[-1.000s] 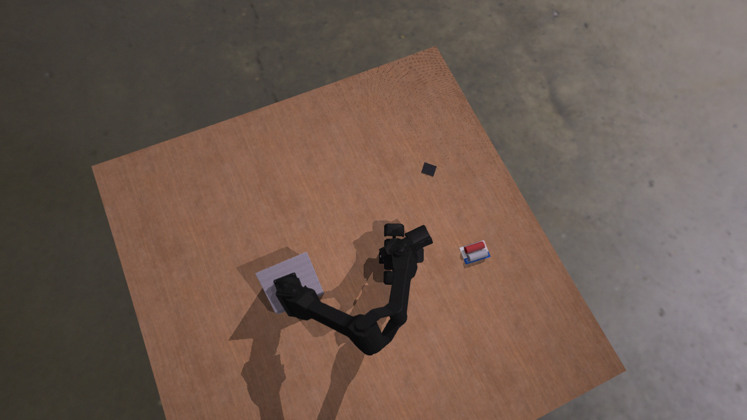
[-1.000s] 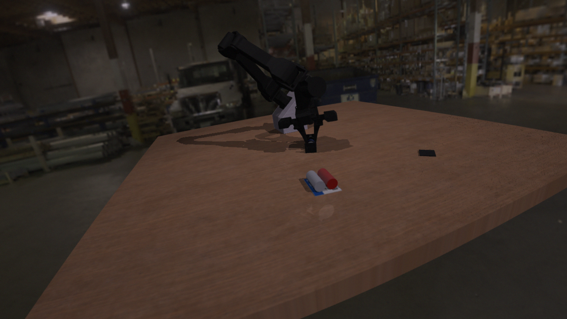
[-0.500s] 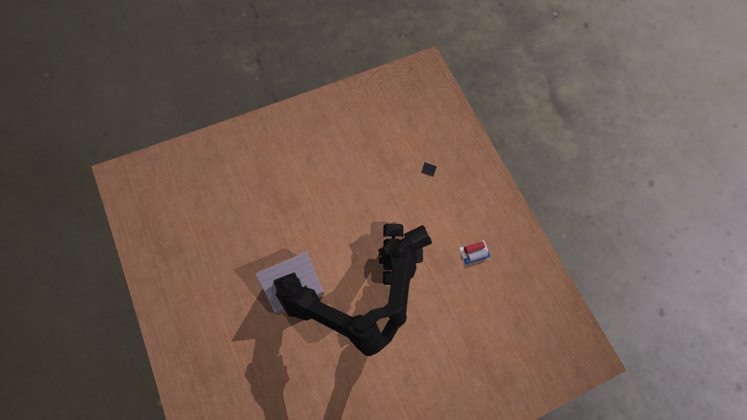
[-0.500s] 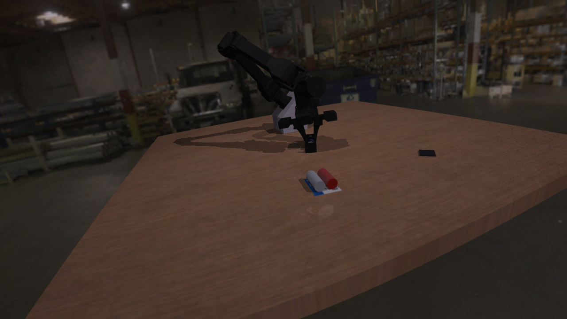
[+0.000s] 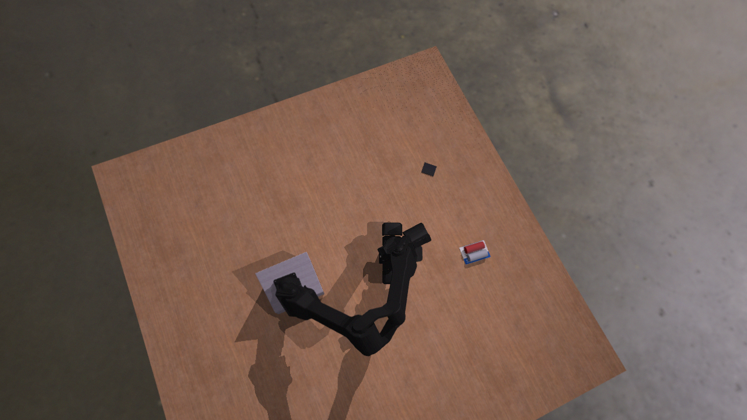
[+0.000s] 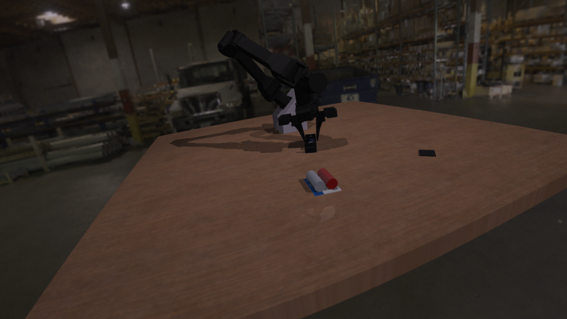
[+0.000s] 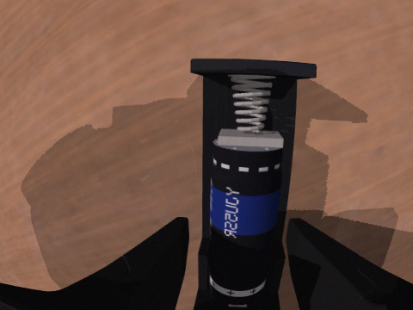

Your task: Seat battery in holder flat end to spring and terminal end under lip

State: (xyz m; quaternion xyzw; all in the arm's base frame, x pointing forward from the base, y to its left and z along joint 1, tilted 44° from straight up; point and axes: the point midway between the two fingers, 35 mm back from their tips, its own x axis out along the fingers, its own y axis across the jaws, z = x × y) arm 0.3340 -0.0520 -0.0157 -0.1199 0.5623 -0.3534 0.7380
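Observation:
The black holder point(image 6: 310, 149) point(image 7: 254, 68) stands on the table, with its coil spring point(image 7: 253, 101) and pale contact plate point(image 7: 251, 139) at the top of the wrist view. The battery point(image 7: 245, 213), black with a blue band, lies lengthwise in the channel, its flat end at the plate. Its plus-marked end points to the bottom of the wrist view; whether it is under the lip I cannot tell. My gripper point(image 7: 238, 229) point(image 6: 312, 140) is open, one finger on each side of the holder, with visible gaps. In the top view the arm hides the battery.
A red cylinder point(image 5: 474, 247) point(image 6: 327, 178) and a grey cylinder point(image 5: 477, 255) point(image 6: 315, 180) lie side by side on a blue and white card point(image 6: 334, 190). A thin black square point(image 5: 428, 169) point(image 6: 427, 153) lies farther off. The arm's pale base block point(image 5: 310, 269) stands behind the gripper.

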